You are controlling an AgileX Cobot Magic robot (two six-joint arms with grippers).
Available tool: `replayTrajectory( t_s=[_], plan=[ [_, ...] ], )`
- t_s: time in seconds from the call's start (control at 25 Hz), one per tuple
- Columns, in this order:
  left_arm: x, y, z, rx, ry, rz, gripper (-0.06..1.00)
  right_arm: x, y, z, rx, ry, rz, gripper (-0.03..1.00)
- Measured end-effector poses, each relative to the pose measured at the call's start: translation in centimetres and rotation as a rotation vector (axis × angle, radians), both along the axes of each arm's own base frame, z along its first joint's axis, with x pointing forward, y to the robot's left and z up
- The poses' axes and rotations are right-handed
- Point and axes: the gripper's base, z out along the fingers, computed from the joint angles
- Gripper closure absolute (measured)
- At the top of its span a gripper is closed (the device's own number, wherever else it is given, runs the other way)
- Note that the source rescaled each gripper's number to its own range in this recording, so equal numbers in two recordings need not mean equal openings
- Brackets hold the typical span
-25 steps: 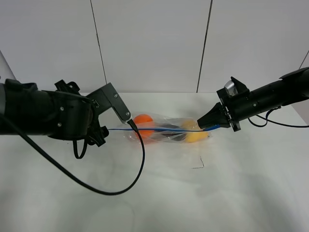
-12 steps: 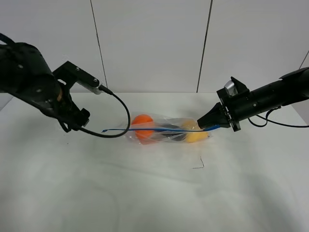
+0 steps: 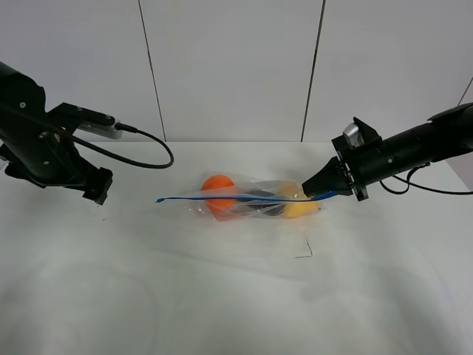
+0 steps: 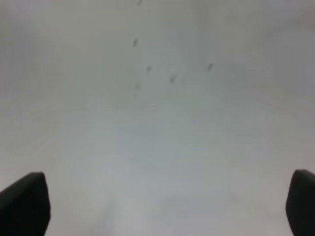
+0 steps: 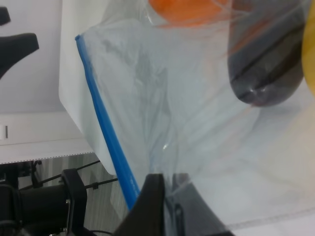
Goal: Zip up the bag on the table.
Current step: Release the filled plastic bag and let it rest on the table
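The clear bag (image 3: 255, 198) lies at the middle of the white table (image 3: 222, 296). Orange (image 3: 219, 187), dark purple and yellow (image 3: 299, 205) toy produce show through it. Its blue zipper strip (image 3: 222, 198) runs left to right, and its left end hangs free. My right gripper (image 3: 319, 191) is shut on the bag's right end at the strip. In the right wrist view its fingers (image 5: 155, 206) pinch the plastic beside the blue strip (image 5: 106, 132). My left gripper (image 3: 97, 186) is far to the left of the bag. It is open and empty over bare table (image 4: 162, 201).
A thin dark mark (image 3: 304, 252) lies on the table in front of the bag. The left arm's black cable (image 3: 151, 144) loops above the back of the table. A white panelled wall (image 3: 236, 66) stands behind.
My left arm has swung back to the left, away from the bag, and its cable no longer crosses the bag's strip. The bag and the right gripper have not moved.
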Motion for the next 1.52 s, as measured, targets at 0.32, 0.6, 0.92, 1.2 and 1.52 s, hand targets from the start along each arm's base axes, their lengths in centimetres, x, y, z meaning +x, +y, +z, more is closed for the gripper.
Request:
replayTrajectory(
  t_s=[0.32, 0.6, 0.92, 1.2, 1.52],
  plan=[
    [-0.2, 4.2, 0.6, 0.0, 0.105, 0.176, -0.06, 0.0, 0.0, 0.0, -0.002, -0.006, 0.005, 0.97],
    [-0.8, 7.9, 0.8, 0.01, 0.171, 0.294, -0.06, 0.0, 0.0, 0.0, -0.002, -0.011, 0.008, 0.97],
    [-1.0, 9.1, 0.8, -0.001, 0.178, 0.322, -0.06, 0.0, 0.0, 0.0, -0.003, -0.015, 0.011, 0.97],
    [-1.0, 9.1, 0.8, -0.001, 0.184, 0.303, -0.06, 0.0, 0.0, 0.0, -0.003, -0.017, 0.012, 0.97],
    [-3.2, 8.9, 3.0, -0.018, 0.058, 0.282, -0.06, 0.0, 0.0, 0.0, -0.003, -0.019, 0.013, 0.97]
  ],
)
